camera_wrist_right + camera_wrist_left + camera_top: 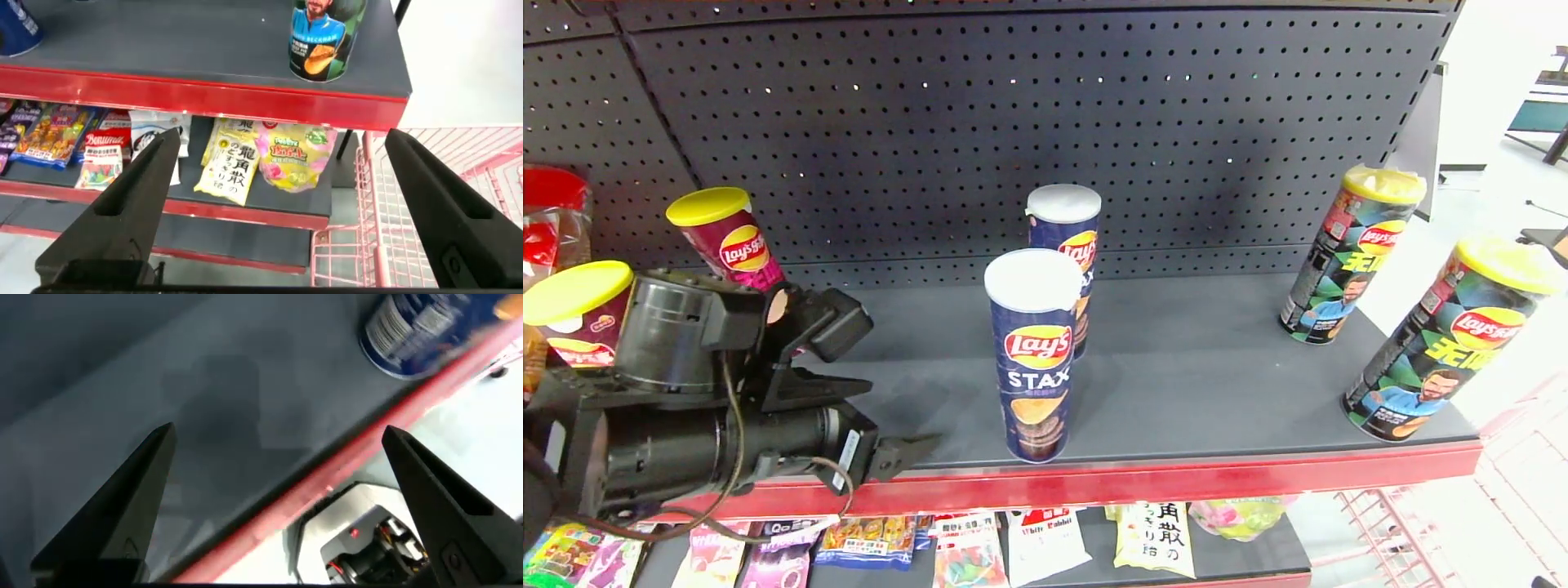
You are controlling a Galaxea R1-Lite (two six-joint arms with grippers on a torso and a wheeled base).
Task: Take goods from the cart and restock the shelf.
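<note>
Status: both of your tools were empty, so by my reading you stood between placements, with the next item yet to be fetched.

1. Shelf (1192, 384). Grey deck, pegboard (1013, 122) behind, red lip (1176, 482) along the front. Widest open room: the bare stretch between the blue cans and the black-and-green cans. A second gap lay between the magenta cans and the blue ones.
2. Cart (458, 212). Pink wire, standing below and just beside the shelf's right end. Its load could not be made out.
3. Lower shelf (270, 224). Stocked with snack packets (237, 163). It sat directly under the red lip, so a tool rising from the cart would likely need to clear that lip first.
4. Black-and-green cans (1445, 343). Two, upright, yellow lids. The front one stood near the right front corner and looked easiest to knock off.
5. Blue cans (1035, 359). Two, upright, mid-shelf, one behind the other. The front one was close to the lip.
6. Magenta cans (727, 237). Two, yellow lids, far left.
7. Left tool (278, 433). Fingers spread wide, nothing between them, over the front lip left of the blue cans.
8. Right tool (282, 135). Fingers spread wide, nothing between them, facing the shelf's right end and the cart.

Next move, as I judge it: lower your right tool into the cart, keeping wide of the corner can.
</note>
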